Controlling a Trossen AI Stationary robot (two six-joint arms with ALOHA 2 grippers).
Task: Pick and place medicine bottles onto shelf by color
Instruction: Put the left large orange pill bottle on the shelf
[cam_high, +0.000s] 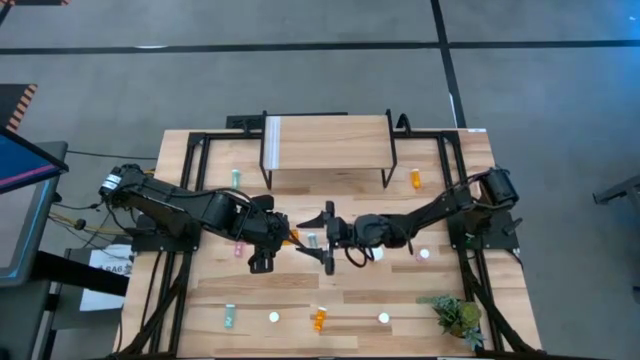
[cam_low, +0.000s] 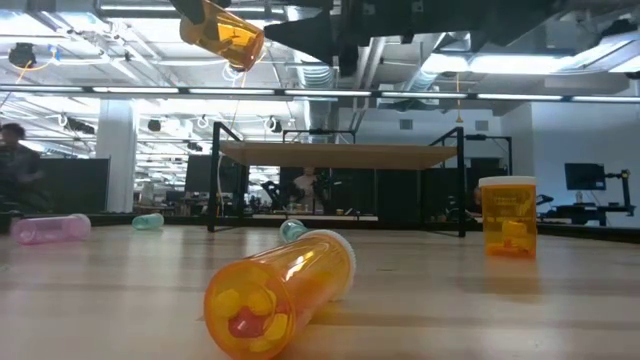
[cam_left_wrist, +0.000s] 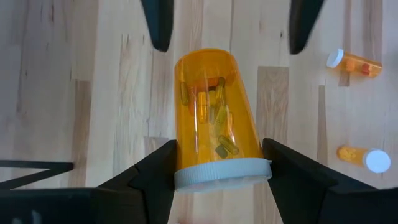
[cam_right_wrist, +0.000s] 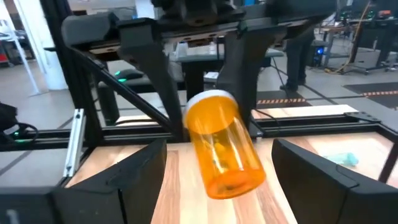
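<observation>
Gripping a translucent orange cylindrical bottle (cam_left_wrist: 214, 118) by its white cap, the left hand (cam_left_wrist: 217, 171) faces the seemingly open right hand (cam_right_wrist: 217, 168).

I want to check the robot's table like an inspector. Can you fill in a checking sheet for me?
Surface: wooden table, shelf empty.
Job's things: wide orange bottle held in mid-air; other bottles scattered, one lying orange bottle near the low camera.
Clutter: small plant.
Grippers: left gripper grips the bottle's cap end; right gripper open around its base.
Cables: wires at the left arm's base.
Surroundings: office room, people behind.
</observation>
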